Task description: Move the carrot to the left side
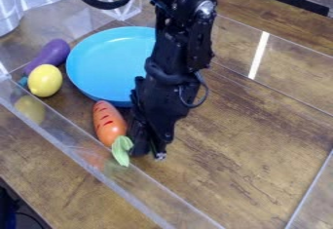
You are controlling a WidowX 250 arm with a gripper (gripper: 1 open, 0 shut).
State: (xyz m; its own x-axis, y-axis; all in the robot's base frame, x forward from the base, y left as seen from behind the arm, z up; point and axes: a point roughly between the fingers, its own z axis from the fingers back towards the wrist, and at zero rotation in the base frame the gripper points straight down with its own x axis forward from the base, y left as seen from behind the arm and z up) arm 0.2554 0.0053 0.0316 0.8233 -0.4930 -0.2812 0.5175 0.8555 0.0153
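Note:
The carrot point(111, 124) lies on the wooden table in front of the blue plate point(107, 61), orange with dark grooves, its light green top point(123, 151) pointing toward the front edge. My black gripper point(158, 152) hangs point-down just right of the carrot, its tip beside the green top. Its jaws are shut with nothing visible between them. Whether the tip touches the leaves I cannot tell.
A yellow lemon point(46, 80) and a purple eggplant point(53, 53) lie left of the plate. A clear plastic wall point(78, 140) runs along the front left, close to the carrot. Bare wood stretches to the right.

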